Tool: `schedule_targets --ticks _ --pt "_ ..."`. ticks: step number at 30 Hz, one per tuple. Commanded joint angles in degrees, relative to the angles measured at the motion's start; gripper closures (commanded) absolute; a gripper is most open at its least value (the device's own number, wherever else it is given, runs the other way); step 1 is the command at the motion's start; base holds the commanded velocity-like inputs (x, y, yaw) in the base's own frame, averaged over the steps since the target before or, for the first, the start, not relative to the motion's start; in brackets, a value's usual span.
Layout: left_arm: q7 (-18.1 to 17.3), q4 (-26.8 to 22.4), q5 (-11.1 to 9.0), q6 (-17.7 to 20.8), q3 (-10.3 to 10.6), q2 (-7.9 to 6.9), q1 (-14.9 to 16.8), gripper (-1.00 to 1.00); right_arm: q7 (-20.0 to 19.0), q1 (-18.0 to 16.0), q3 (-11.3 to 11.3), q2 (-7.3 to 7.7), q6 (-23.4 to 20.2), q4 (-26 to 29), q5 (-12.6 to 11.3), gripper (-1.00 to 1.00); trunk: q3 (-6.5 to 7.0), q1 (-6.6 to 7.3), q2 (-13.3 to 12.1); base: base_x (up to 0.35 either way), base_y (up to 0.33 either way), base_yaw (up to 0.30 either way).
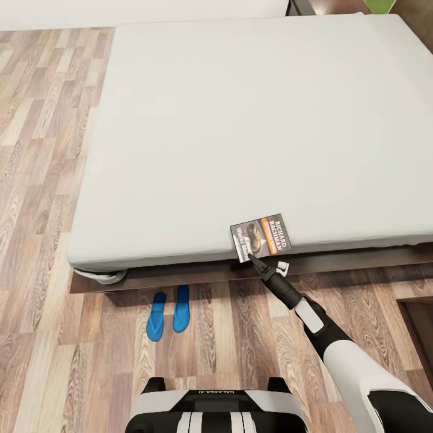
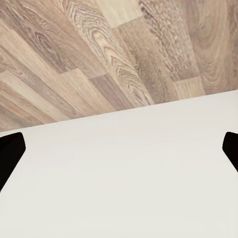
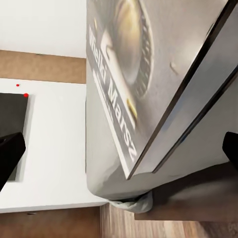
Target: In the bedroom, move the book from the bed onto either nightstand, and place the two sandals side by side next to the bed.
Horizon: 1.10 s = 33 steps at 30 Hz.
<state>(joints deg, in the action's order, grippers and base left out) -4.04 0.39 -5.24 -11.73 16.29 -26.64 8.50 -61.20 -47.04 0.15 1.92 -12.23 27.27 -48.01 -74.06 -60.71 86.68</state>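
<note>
Book (image 1: 261, 236) lies at the bed's (image 1: 240, 120) near edge; our right pincer (image 1: 255, 260) touches its corner, jaws apart. Left pincer also apart. Two blue sandals (image 1: 167, 311) side by side on floor (image 1: 48, 337) beside bed

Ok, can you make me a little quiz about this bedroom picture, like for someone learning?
1. True or false: the book lies at the edge of the bed.
2. Where are the sandals? A) on the bed B) on the floor beside the bed C) in a gripper
3. Which gripper reaches toward the book?

Key: 1 true. 2 B. 3 The right gripper.
</note>
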Motion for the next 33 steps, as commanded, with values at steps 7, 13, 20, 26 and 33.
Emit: schedule_targets --ticks 7,13,20,26,33 --pt "-0.26 0.05 -0.56 -0.20 0.37 0.00 0.02 -1.00 -0.15 -0.03 0.02 0.01 -0.60 -0.02 -0.42 -1.00 -0.02 0.00 0.01 0.000 0.005 0.000" --pt "-0.26 0.05 -0.56 -0.22 0.39 0.01 0.02 -1.00 -0.15 -0.01 0.02 0.01 -0.60 -0.02 -0.42 -1.00 -0.02 0.00 0.01 0.000 0.001 0.000" --pt "-0.26 0.05 -0.56 -0.20 0.40 -0.01 0.02 -1.00 -0.15 -0.01 -0.04 0.01 -0.60 -0.02 -0.42 -1.00 -0.02 0.00 0.01 0.000 0.000 0.000" --pt "-0.26 0.05 -0.56 -0.21 0.40 -0.04 0.02 -1.00 -0.15 -0.01 -0.07 -0.03 -0.60 -0.06 -0.42 -1.00 -0.02 0.00 0.01 0.000 0.000 0.000" --pt "-0.26 0.05 -0.56 -0.21 0.40 -0.06 0.02 -1.00 -0.12 -0.04 0.00 -0.07 -0.60 -0.13 -0.42 -1.00 -0.02 0.00 0.01 0.000 0.000 0.000"
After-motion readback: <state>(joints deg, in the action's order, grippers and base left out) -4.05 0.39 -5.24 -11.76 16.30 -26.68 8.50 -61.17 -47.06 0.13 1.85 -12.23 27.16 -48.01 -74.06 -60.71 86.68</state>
